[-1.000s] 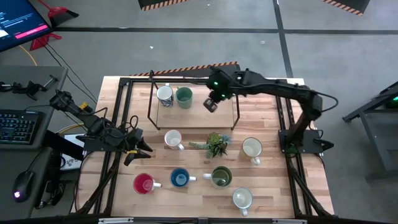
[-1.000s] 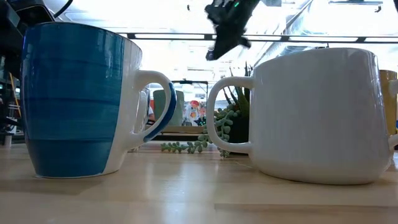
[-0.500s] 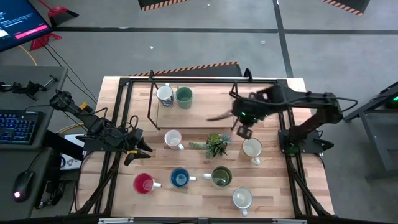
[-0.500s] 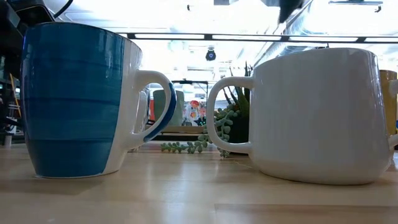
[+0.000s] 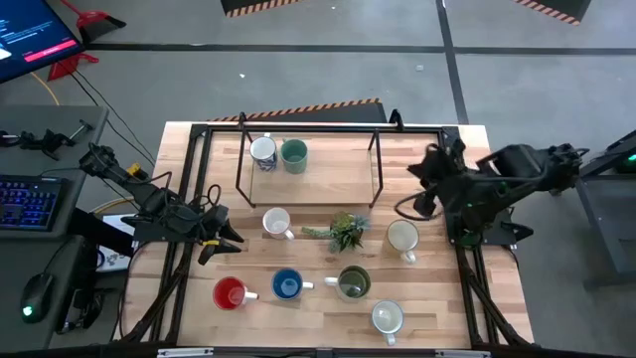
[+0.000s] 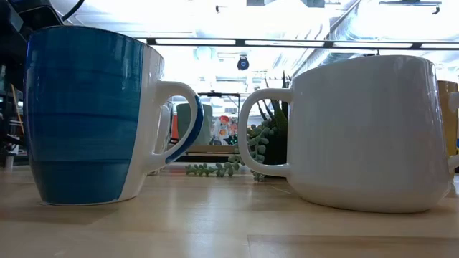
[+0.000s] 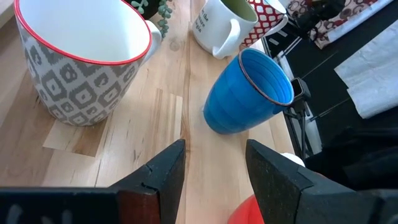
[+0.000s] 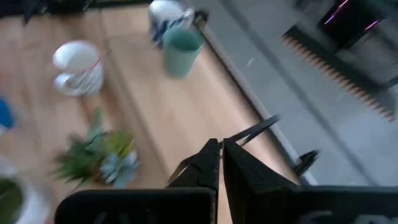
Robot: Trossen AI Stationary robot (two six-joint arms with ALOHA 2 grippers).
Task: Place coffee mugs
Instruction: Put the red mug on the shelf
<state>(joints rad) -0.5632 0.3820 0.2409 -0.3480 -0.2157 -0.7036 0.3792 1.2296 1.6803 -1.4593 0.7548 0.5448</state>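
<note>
- The right pincer (image 8: 221, 155), fingers closed together and empty, hangs above the right edge of the pale wooden surface (image 5: 318, 303).
- The left pincer (image 7: 214, 163), open and empty, rests at the left edge.
- The teal green ceramic mug (image 5: 294, 154) and a white patterned mug (image 5: 263, 151) stand on the raised shelf (image 5: 338, 179); the other mugs stand on the surface.

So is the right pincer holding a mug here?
No, the right pincer is shut with nothing between its fingers, above the right side of the table.

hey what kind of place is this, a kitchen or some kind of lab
Most likely a robotics lab, not a kitchen: two robot arms work a framed wooden table of coffee mugs, a keyboard and monitor stand beside it, and hazard-striped tape marks the floor.
</note>
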